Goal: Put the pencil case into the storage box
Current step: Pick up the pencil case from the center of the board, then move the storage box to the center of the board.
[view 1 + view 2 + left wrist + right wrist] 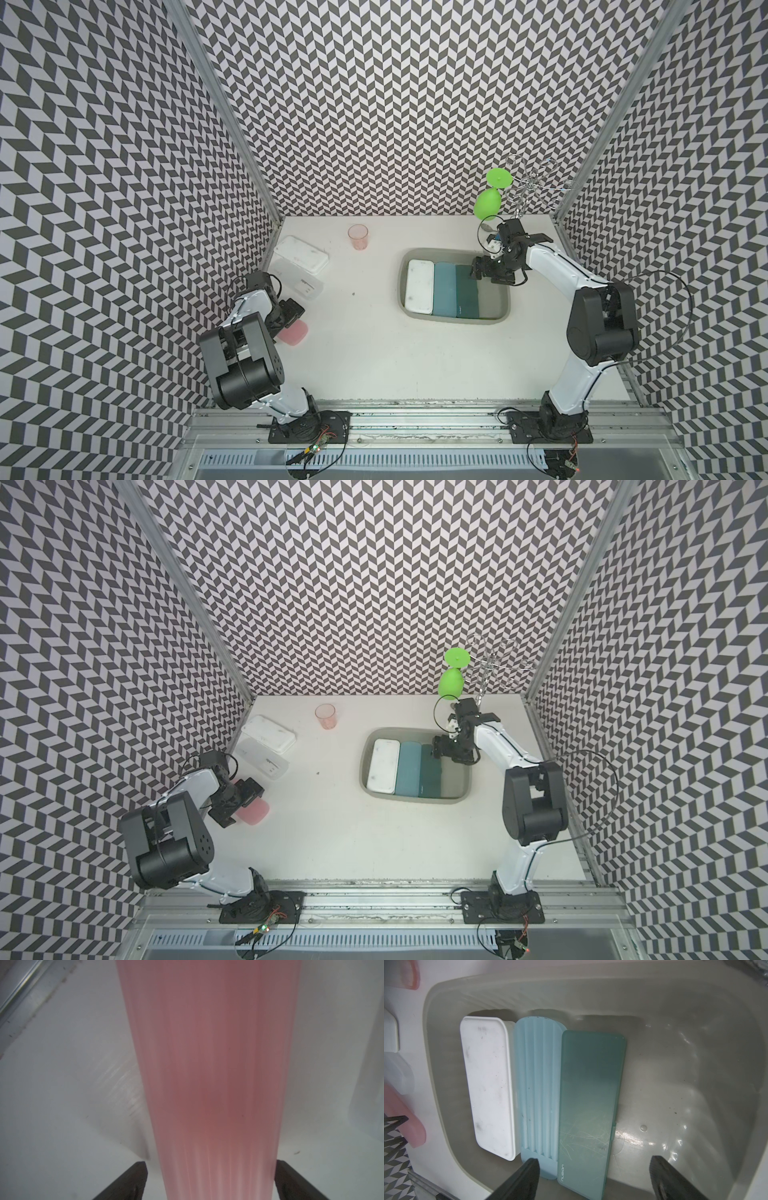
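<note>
Lying in storage box: white pencil case [419,286], light blue ribbed pencil case [444,289] and teal pencil case [467,291], abreast, long sides touching.
Storage box [453,252]: sits on the tabletop [365,353], on the right arm's side; its flared rim is exposed except at the far corner, which the right arm crosses.
Free room in box: a strip of bare floor between the teal pencil case and the wall nearest the right arm; the white pencil case sits close against the opposite wall.
Right tool [595,1158]: jaws wide apart, gripping nothing, above the far end of the teal pencil case; one finger over the teal pencil case, the other over bare floor.
Pink pencil case [296,332]: flat on the tabletop, outside the box and well apart from it.
Left tool [211,1161]: open, straddling the pink pencil case; a gap shows at one finger, contact at the other cannot be told.
Open run: a broad bare stretch of tabletop between the pink pencil case and the box rim.
Edge items: pink cup [358,237] and lidded clear container [301,262] near the far left; wire rack [532,183] with green glass [487,204] behind the box.
</note>
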Tool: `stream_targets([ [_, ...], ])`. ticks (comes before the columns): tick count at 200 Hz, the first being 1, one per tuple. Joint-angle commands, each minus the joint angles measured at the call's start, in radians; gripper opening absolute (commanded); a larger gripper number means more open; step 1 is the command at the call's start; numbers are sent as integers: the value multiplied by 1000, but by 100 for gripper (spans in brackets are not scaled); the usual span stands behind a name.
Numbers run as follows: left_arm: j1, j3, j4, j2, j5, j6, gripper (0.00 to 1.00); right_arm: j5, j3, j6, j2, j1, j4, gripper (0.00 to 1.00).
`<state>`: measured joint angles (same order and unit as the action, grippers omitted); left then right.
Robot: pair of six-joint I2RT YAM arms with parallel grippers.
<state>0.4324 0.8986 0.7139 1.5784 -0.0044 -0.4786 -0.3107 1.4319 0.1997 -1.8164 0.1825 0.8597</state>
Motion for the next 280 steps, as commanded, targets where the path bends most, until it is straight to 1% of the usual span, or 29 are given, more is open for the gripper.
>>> stream_targets([
  [1, 5, 30, -21, 35, -24, 28, 100, 2, 23, 19, -1, 16, -20, 88],
  [48, 5, 28, -30, 81, -55, 57, 99, 3, -24, 41, 31, 26, -53, 88],
  [61, 6, 25, -30, 83, -57, 57, 93, 5, -44, 43, 42, 26, -60, 88],
  [75, 5, 24, -30, 71, -54, 57, 84, 9, -62, 44, 55, 26, -68, 88],
  [83, 5, 25, -29, 60, -53, 53, 83, 10, -71, 47, 61, 26, -74, 88],
  [127, 1, 42, 7, -14, -64, 45, 82, 4, -99, 49, 85, 26, -92, 88],
  [144, -8, 73, 41, -56, -66, 43, 82, 1, -100, 46, 92, 23, -93, 87],
  [166, -46, 136, 83, -120, -50, 38, 82, -8, -97, 42, 104, 16, -96, 88],
  [186, -115, 204, 116, -162, -32, 24, 82, -19, -91, 39, 104, 5, -99, 88],
  [214, -264, 292, 160, -170, 3, -28, 82, -4, -94, 30, 104, -27, -107, 88],
  [249, -483, 388, 187, -138, 21, -111, 82, 94, -88, 10, 99, -121, -113, 88],
  [266, -584, 440, 195, -106, 23, -141, 82, 171, -66, -12, 83, -150, -103, 88],
  [280, -663, 483, 200, -71, 22, -158, 82, 201, -55, -34, 60, -167, -93, 88],
])
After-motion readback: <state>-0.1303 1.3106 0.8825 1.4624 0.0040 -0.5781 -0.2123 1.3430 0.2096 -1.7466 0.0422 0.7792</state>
